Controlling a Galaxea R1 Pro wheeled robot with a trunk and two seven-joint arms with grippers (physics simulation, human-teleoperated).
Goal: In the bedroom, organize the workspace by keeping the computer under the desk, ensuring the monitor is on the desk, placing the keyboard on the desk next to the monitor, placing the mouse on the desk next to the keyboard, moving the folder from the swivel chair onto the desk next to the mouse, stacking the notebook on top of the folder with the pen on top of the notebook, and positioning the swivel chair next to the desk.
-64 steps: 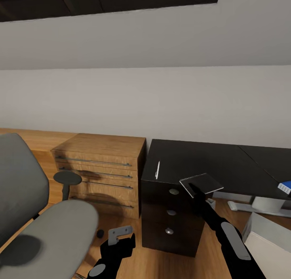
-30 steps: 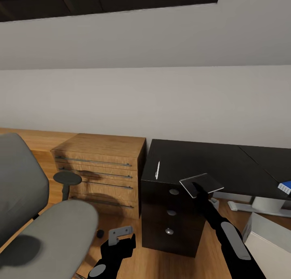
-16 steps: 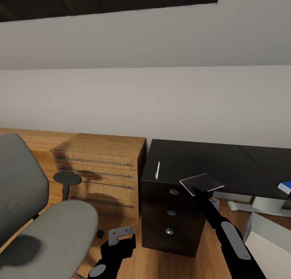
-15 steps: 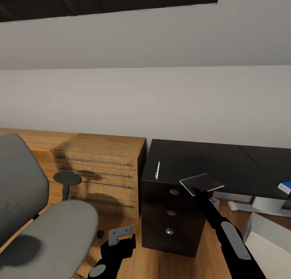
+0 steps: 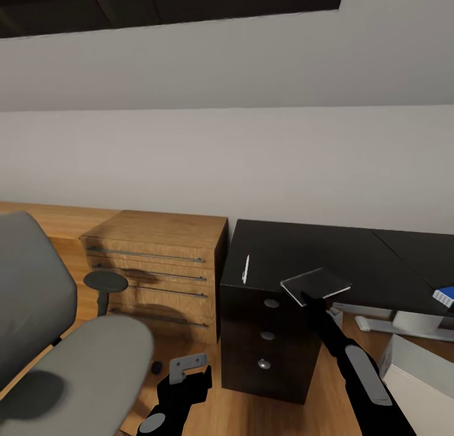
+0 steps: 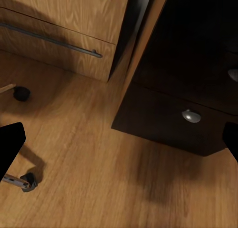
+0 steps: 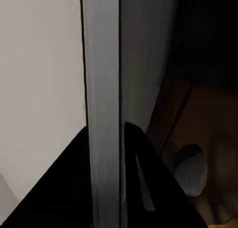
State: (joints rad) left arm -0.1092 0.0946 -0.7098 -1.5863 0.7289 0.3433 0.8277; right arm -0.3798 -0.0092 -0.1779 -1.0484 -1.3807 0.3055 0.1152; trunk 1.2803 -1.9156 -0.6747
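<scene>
1. The right gripper (image 5: pixel 310 299) is sitting a bit right of center in the lower half of the head view, clamped on the notebook (image 5: pixel 315 286). It's holding it by the near edge, roughly flat, just over the front edge of the desk (image 5: pixel 302 253).
2. In the right wrist view the notebook (image 7: pixel 101 109) is showing edge-on as a grey strip running up between the dark fingers (image 7: pixel 74 188), so the grip looks solid.
3. The pen (image 5: pixel 246 267) is lying on the desk to the left of the notebook, near the desk's left end, apart from it.
4. The folder (image 5: pixel 445 294) is peeking in at the right edge of the frame, a blue corner sitting on the desk, well apart from the notebook.
5. The swivel chair (image 5: pixel 57 347) is taking up the lower left, beside the light wood cabinet (image 5: pixel 157 265), which is standing a narrow gap away from the desk's dark drawer pedestal (image 5: pixel 268 341).
6. The left gripper (image 5: pixel 183 368) is hanging low at bottom center over the wood floor (image 5: pixel 239 411), empty, fingers parted.
7. The left wrist view is showing the pedestal's silver knob (image 6: pixel 191 116) and a chair caster (image 6: pixel 21 93).
</scene>
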